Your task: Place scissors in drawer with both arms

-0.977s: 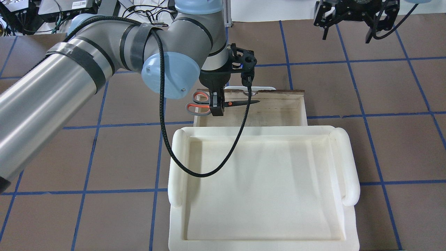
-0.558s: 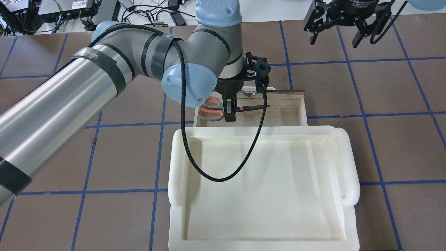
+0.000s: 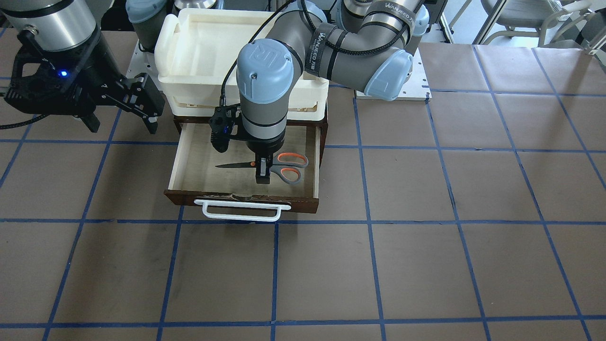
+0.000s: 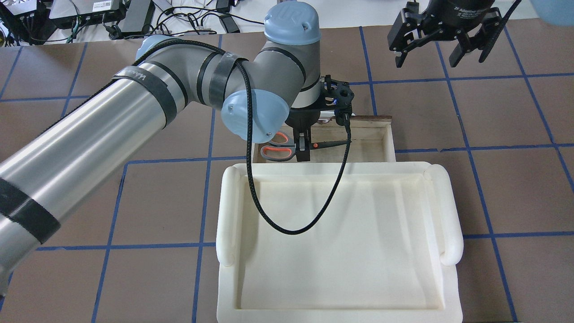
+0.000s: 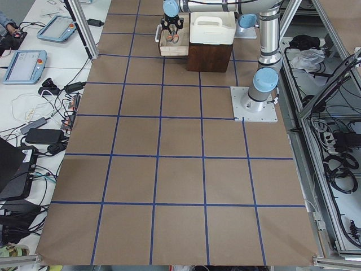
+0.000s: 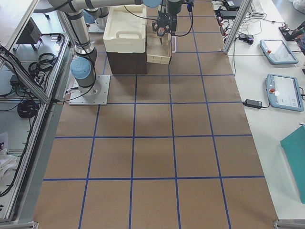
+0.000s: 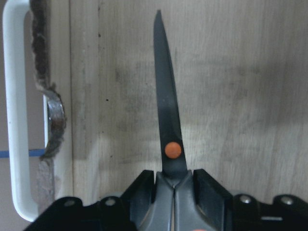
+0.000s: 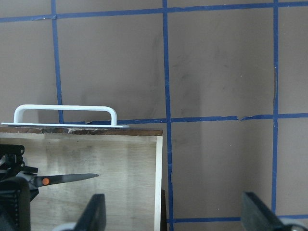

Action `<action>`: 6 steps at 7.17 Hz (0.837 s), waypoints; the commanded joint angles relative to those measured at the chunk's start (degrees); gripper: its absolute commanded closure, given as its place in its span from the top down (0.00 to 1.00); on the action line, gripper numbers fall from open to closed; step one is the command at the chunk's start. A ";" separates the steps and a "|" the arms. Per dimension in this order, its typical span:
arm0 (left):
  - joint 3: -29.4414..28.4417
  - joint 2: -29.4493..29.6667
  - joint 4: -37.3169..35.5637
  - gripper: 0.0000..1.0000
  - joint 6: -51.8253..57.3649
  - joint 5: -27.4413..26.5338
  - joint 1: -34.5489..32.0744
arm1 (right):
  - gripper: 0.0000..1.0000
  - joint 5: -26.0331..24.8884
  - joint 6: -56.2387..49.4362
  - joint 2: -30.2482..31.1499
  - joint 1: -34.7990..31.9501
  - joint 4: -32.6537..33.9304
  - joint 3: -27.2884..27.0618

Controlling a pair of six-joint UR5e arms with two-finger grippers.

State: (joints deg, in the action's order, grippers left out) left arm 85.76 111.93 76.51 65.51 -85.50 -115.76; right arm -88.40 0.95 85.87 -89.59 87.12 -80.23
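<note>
The scissors (image 3: 289, 168) have grey handles lined orange-red and an orange pivot. My left gripper (image 3: 262, 173) is shut on them just behind the pivot and holds them level, low inside the open drawer (image 3: 246, 201). The blades point along the drawer's length. In the overhead view the left gripper (image 4: 302, 150) holds the scissors (image 4: 276, 148) at the drawer's (image 4: 389, 137) left part. The left wrist view shows the closed blade (image 7: 168, 120) close over the pale drawer floor (image 7: 236, 96). My right gripper (image 4: 441, 54) is open and empty, above the table beyond the drawer's right end.
A white foam tray (image 4: 225, 211) sits on top of the dark cabinet, behind the drawer. The drawer's white bar handle (image 3: 241, 211) sticks out from its front. The table is brown paper with blue tape lines (image 3: 369, 221). The left arm's black cable (image 4: 287, 229) hangs over the tray.
My left gripper has moved right and down with the scissors. The right gripper has shifted only slightly.
</note>
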 commanded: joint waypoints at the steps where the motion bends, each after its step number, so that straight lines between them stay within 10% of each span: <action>1: 0.20 1.18 -1.45 0.00 -0.12 -0.02 -0.87 | 1.00 0.16 -1.12 0.44 -0.06 -2.22 -0.19; 5: 0.64 2.07 -2.25 0.00 0.05 -0.02 -0.87 | 1.00 -0.19 -1.13 0.79 -0.15 -3.01 -0.28; 6: 0.64 2.07 -2.25 0.37 0.05 -0.02 -0.87 | 1.00 -0.28 -1.04 0.79 -0.06 -3.01 -0.37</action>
State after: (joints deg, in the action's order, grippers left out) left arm 86.34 113.95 74.31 65.57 -85.55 -116.64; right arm -88.58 -0.16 86.64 -89.73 84.13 -80.51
